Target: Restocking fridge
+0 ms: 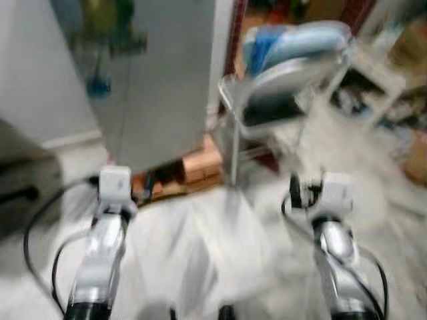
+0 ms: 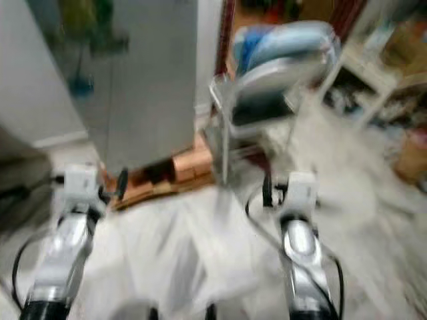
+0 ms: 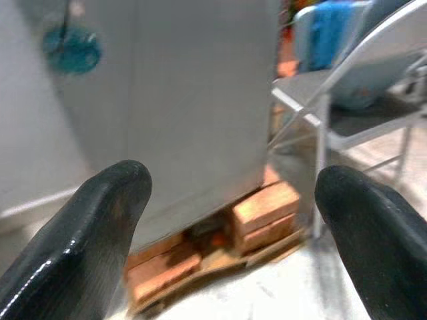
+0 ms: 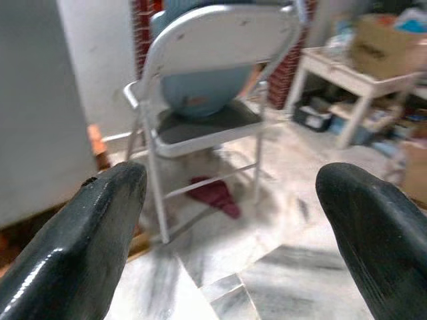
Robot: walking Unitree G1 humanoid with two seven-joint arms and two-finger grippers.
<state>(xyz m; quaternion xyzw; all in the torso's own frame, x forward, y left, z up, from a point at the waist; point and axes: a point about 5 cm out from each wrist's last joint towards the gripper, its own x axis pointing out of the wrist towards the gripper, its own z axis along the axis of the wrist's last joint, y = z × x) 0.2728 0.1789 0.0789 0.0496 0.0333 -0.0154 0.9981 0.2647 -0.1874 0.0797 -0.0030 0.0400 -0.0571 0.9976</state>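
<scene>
I am looking at the fridge [image 1: 157, 80] standing far left with its door closed, raised on bricks [image 3: 263, 210], and a folding chair [image 4: 200, 120] is standing just to its right. The left tool [image 3: 227, 233] and the right tool [image 4: 227, 233] are both hanging open and holding nothing. The head views are blurring, so I am judging it best to steady myself and keep away from the chair.
</scene>
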